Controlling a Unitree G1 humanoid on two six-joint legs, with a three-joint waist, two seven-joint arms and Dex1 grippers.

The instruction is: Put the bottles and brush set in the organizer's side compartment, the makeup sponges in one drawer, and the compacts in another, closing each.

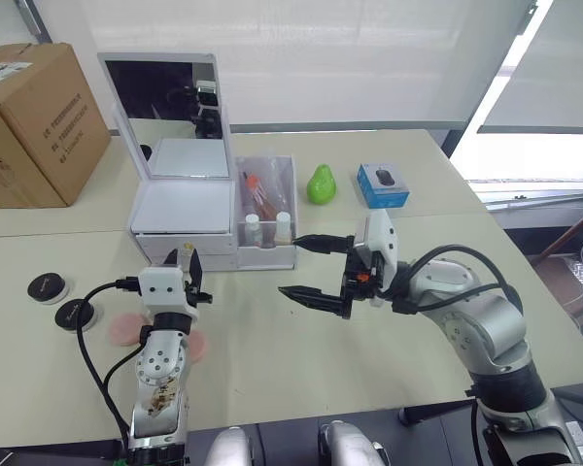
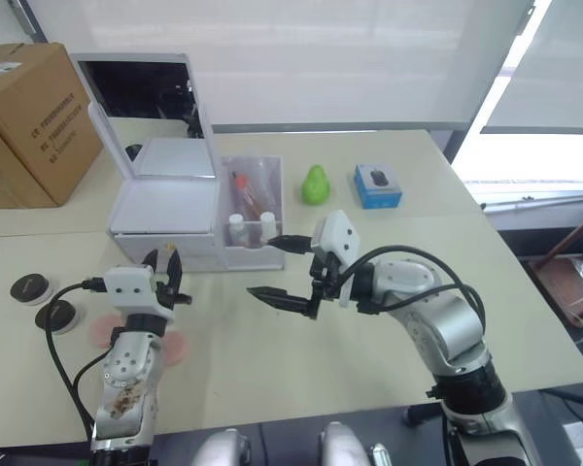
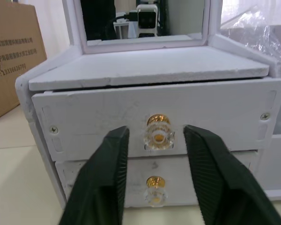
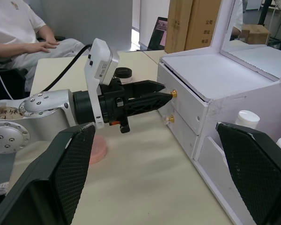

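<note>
White organizer (image 1: 182, 221), gold knobs (image 3: 158, 121); pink sponges (image 1: 126, 328); black compacts (image 1: 47, 287).

Beige table (image 1: 272, 369); bright blinds (image 1: 321, 49)

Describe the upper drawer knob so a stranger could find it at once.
Find the white organizer with the raised mirror. Its front has two stacked drawers, each with a clear, gold-centred knob. You want the upper knob, framed by the open left gripper, not the lower knob.

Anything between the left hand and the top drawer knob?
Nothing: in the left wrist view the top drawer knob sits framed between the open left hand, bare gap ahead.
</note>
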